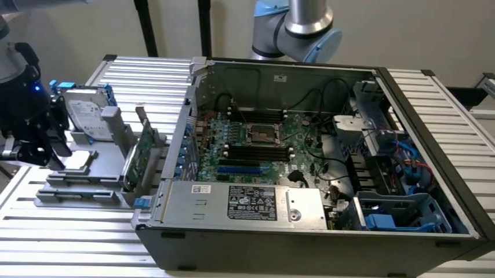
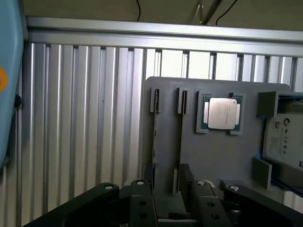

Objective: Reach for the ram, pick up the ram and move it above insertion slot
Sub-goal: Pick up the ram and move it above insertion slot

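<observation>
Hovers at the exterior view's left edge with gripper part open, empty, close to the ram, which stands edge-on in the grey holder.

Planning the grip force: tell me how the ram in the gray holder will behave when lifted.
The ram shows as a thin edge standing upright in the gray holder, so it is probably light and fairly stiff. Being so thin, it could flex or crack if squeezed off-centre. It seems held only by the end slots, so a sideways nudge may tilt it.
</observation>
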Controlling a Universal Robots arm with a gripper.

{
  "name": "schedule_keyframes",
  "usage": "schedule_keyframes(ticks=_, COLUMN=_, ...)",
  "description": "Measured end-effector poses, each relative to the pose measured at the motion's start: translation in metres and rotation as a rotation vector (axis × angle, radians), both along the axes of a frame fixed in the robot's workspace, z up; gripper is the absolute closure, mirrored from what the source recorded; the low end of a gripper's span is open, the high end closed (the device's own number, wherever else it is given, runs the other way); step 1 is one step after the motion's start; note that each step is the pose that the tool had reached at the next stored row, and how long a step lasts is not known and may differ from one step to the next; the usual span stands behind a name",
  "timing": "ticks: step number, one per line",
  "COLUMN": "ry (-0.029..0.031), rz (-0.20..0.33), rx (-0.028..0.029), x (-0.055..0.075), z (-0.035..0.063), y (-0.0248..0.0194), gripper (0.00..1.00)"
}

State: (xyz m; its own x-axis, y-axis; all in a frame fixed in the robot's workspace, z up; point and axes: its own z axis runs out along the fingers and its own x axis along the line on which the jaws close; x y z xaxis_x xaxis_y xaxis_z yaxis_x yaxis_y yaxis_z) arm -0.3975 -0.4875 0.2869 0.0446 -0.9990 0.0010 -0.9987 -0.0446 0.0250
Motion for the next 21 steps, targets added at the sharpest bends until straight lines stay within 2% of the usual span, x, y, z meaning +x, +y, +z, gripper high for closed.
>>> schedule_keyframes(ticks=21, ry=-0.0010, rz=0.000, rx=-0.0001, x=-0.002, z=-0.0382, y=-0.0014, gripper=0.64)
